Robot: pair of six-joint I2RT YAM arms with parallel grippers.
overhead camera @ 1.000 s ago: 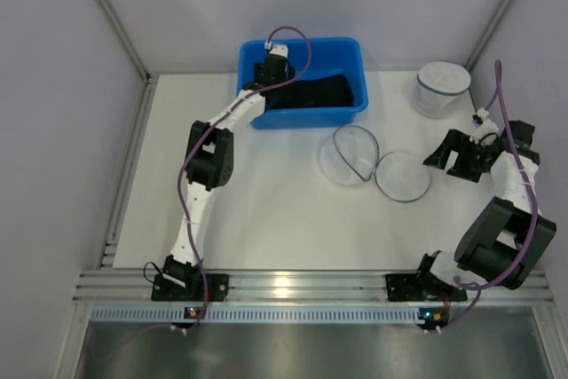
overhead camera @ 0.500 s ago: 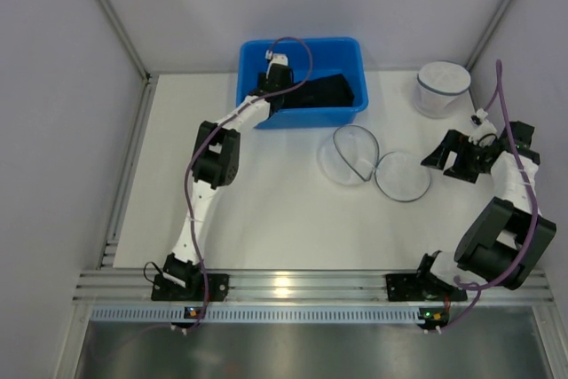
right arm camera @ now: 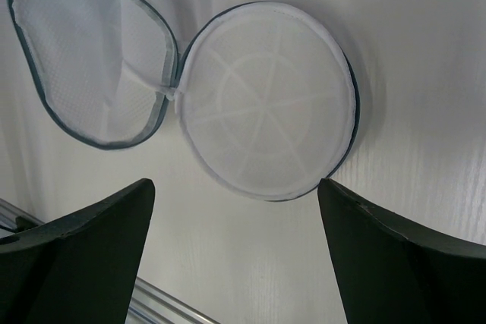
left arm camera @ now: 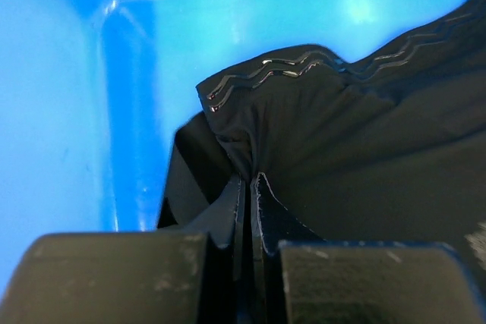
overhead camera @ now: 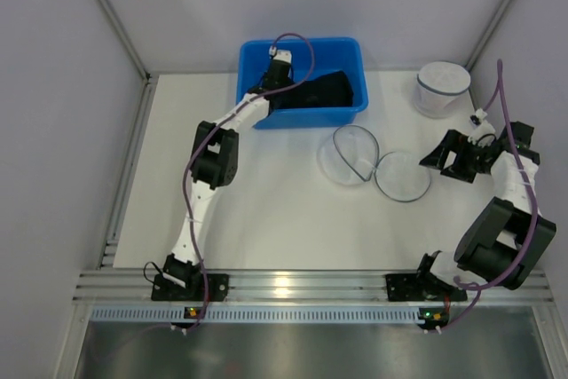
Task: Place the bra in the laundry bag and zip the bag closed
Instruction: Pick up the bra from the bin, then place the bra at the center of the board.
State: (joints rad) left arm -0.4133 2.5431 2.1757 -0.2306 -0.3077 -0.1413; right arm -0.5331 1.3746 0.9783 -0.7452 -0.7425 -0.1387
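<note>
A black bra (overhead camera: 321, 90) lies in the blue bin (overhead camera: 302, 115) at the back of the table. My left gripper (overhead camera: 277, 86) reaches into the bin's left side, and its fingers pinch a fold of the bra (left arm camera: 334, 142) between them, shut on the fabric. The round white mesh laundry bag (overhead camera: 373, 163) lies unzipped on the table, its two halves spread side by side. In the right wrist view the bag (right arm camera: 266, 104) lies ahead of my right gripper (right arm camera: 235, 199), which hangs open to the bag's right with nothing between its fingers.
A second white mesh bag (overhead camera: 442, 87), standing closed, sits at the back right. The blue bin's walls (left arm camera: 68, 96) close in around the left gripper. Grey enclosure walls and a metal rail border the table.
My left gripper has pushed further into the bin and closed its fingers on the bra. The right arm has barely moved.
</note>
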